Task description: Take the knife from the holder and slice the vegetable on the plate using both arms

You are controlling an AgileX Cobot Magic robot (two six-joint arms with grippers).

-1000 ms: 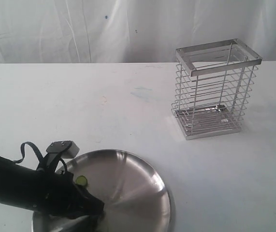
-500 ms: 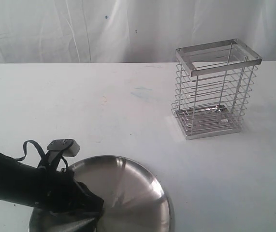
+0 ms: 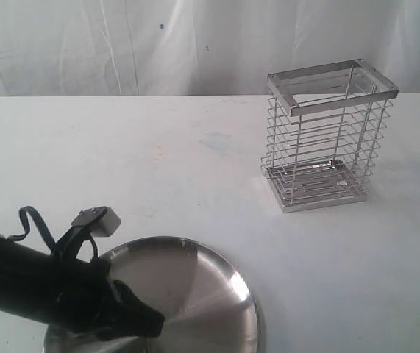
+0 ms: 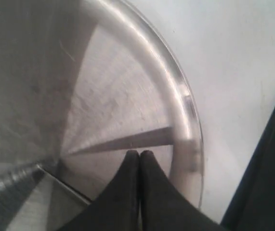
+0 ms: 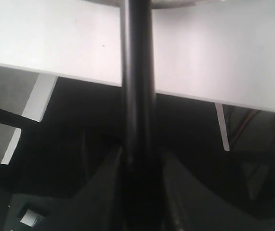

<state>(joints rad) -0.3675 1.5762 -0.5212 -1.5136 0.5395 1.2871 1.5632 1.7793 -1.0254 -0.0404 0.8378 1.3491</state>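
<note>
just inside plate (image 4: 183,91) rim, left pincer (image 4: 139,153) closed

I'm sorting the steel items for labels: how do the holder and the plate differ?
The holder is a tall rectangular basket of open wire; the plate is round, shallow and solid. The holder stands uncovered; the plate is partly hidden by the left arm. Both are shiny steel on the white table.

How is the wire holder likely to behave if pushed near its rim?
The wire holder stands tall and looks empty, so it would probably tip or skid easily. Its open steel bars suggest it is light yet stiff.
</note>
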